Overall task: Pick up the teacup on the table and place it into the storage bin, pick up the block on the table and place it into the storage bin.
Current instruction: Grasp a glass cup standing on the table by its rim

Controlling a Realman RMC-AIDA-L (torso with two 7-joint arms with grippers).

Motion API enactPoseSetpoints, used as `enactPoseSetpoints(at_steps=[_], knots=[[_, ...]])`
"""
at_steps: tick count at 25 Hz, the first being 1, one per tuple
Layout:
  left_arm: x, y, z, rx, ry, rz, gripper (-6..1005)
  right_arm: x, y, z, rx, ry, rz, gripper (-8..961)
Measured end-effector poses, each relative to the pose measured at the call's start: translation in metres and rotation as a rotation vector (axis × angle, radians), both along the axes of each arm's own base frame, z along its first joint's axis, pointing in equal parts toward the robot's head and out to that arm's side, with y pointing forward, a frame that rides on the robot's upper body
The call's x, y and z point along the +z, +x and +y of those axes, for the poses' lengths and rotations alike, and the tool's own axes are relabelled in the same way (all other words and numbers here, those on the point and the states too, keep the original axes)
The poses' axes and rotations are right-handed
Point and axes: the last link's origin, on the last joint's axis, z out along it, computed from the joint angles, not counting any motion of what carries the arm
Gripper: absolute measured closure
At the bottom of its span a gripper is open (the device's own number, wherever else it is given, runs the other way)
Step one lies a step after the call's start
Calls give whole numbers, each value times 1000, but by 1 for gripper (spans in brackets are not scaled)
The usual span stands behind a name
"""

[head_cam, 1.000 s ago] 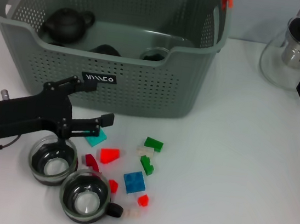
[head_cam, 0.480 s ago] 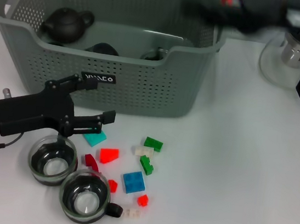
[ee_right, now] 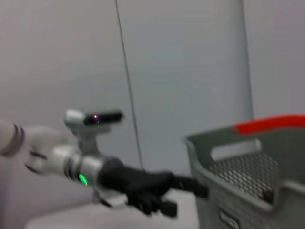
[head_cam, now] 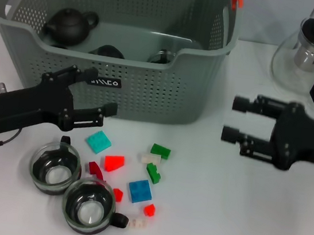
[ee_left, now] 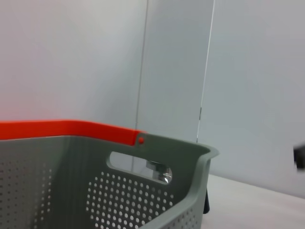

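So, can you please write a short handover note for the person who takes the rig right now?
Left tool: open, empty, in front of the storage bin, above the teal block.
Right tool: open, empty, beside the bin's right side.
In the bin: a dark teapot and other dark items.
Left to do: two glass teacups and the scattered blocks are on the table.

White table (head_cam: pixel 247 222): storage bin (head_cam: pixel 148 93), glass teapot (head_cam: pixel 310 56), two teacups (head_cam: pixel 55 168), scattered blocks (head_cam: pixel 140 190)
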Motion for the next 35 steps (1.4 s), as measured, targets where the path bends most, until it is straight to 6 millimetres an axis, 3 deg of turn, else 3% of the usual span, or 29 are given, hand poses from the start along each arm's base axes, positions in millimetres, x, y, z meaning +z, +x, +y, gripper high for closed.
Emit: enactPoseSetpoints(at_steps=[3,8,13,18,22,27,28,35], knots=[[2,-1,0,-2,2,2,119,-15,18,-3,-13,61,-49,260],[9,-1,-2,-10,-18,2,120,-27,24,-3,-45,67,-67,260],[40,-3,-13,25,-202,24,120,-33,27,-5,-65,55,-69,260],[82,3,-13,183,-397,194,120,-35,27,-6,-68,53,-66,259],[93,14,0,356,-444,419,121,-35,24,-4,-61,51,-63,259],[86,26,16,544,-474,617,121,-37,22,-4,-63,44,-58,259],[75,34,24,607,-459,700,121,-37,22,-4,-64,42,-57,259],[46,49,25,508,-369,855,122,-39,26,-5,-84,48,-63,260]])
